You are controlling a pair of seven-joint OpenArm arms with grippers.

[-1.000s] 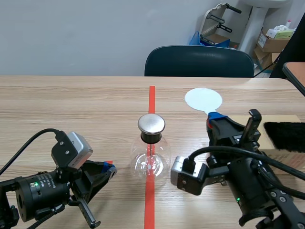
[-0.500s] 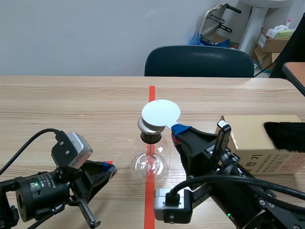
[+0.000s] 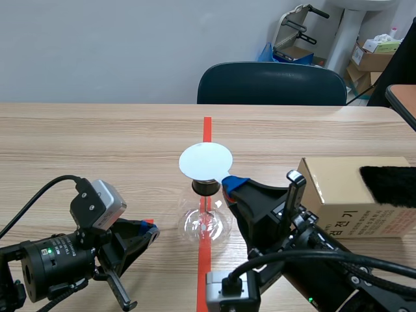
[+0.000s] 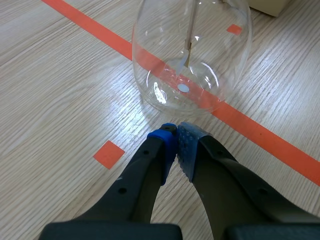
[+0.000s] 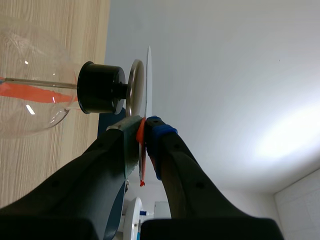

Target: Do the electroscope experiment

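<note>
the right arm has swung in from the box side: a second ago its white disc (image 3: 205, 160) hung over the table's (image 3: 97, 143) right half, and now it sits flat above the glass flask (image 3: 205, 221), hiding the metal cap (image 5: 135, 87) from the front. the left arm hasn't budged.

the right claw (image 3: 231, 182) is clamped on the disc's thin red stem (image 5: 141, 150), pads pressed on either side. from its own camera the disc stands right against the cap, so close i can't tell whether they touch. the left claw (image 4: 177, 137) lies low just to the left of the flask, blue pads pressed together on nothing.

the flask stands on the red line with a black stopper (image 3: 205, 187) in its neck; inside, a thin rod (image 4: 190, 30) hangs down to small foil leaves (image 4: 182, 62). a cardboard box (image 3: 338, 188) with something black and furry (image 3: 390, 185) on it sits to the right.
</note>
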